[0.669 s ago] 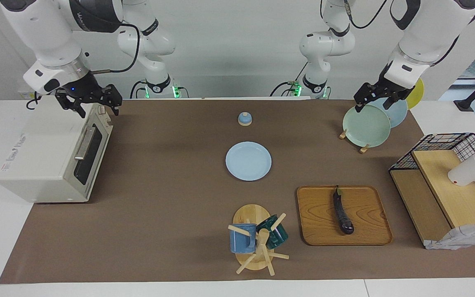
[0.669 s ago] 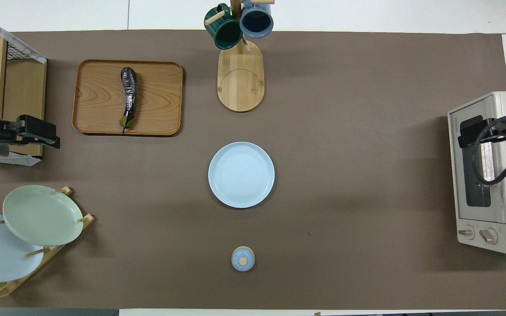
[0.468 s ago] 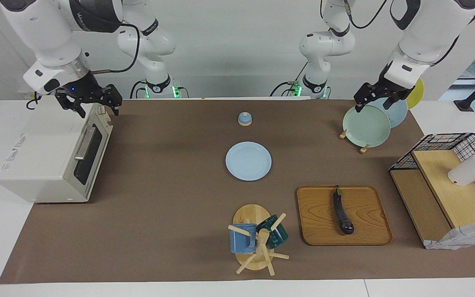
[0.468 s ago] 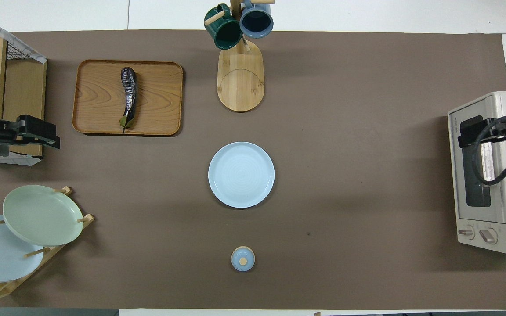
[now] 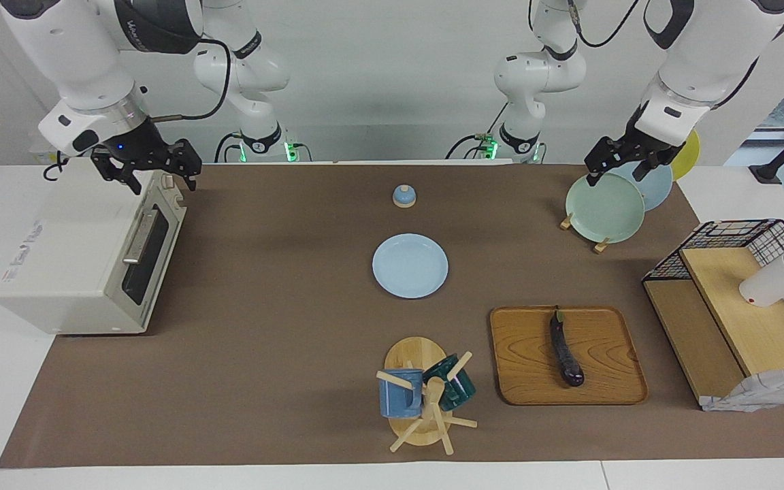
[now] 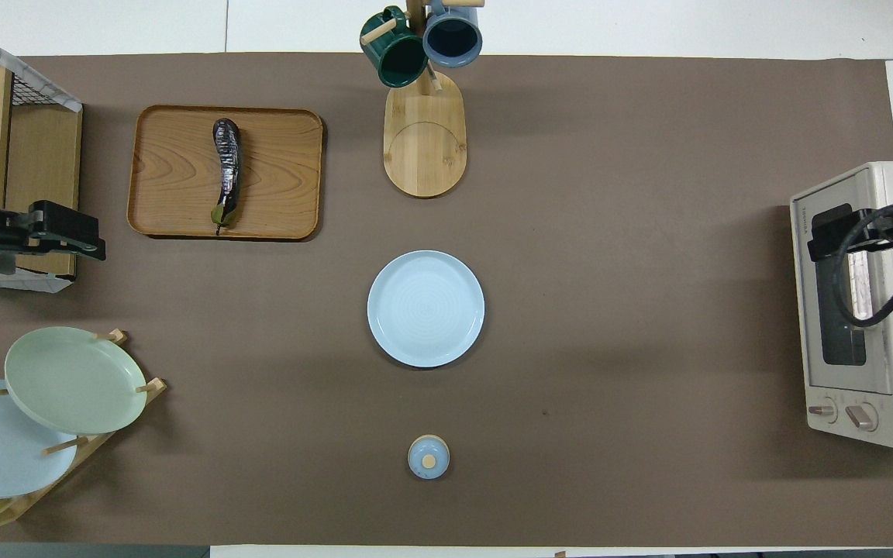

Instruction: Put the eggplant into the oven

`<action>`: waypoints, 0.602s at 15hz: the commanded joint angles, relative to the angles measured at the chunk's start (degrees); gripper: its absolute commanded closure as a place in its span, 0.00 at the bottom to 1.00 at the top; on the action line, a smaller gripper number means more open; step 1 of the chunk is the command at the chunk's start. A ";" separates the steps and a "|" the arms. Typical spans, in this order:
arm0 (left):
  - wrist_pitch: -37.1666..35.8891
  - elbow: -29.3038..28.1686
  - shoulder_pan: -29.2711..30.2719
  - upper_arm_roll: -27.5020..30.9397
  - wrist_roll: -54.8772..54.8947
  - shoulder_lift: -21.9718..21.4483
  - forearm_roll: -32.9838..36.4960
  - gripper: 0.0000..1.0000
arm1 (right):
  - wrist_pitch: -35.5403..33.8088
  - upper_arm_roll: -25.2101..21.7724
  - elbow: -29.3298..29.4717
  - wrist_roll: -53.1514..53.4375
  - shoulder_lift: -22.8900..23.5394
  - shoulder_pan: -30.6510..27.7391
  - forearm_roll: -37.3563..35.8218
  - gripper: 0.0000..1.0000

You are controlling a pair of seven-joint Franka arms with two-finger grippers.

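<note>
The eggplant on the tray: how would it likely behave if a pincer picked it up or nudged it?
The eggplant looks glossy, so it may slip in a grip. Its long rounded body lying flat on the wooden tray could roll sideways if nudged. It looks firm, probably staying stiff when lifted.

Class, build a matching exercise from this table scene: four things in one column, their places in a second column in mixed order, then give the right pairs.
Things
1. eggplant
2. green mug
3. right gripper
4. green plate

Places
A. leaning in the plate rack
B. over the oven
C. on the tray
D. hanging on the mug tree

Pairs: 1-C, 2-D, 3-B, 4-A
</note>
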 commanded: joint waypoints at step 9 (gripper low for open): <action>20.86 -2.78 -0.05 -0.12 2.95 14.10 -0.54 0.00 | 4.43 0.07 -5.81 -3.74 -2.84 -1.26 1.09 1.00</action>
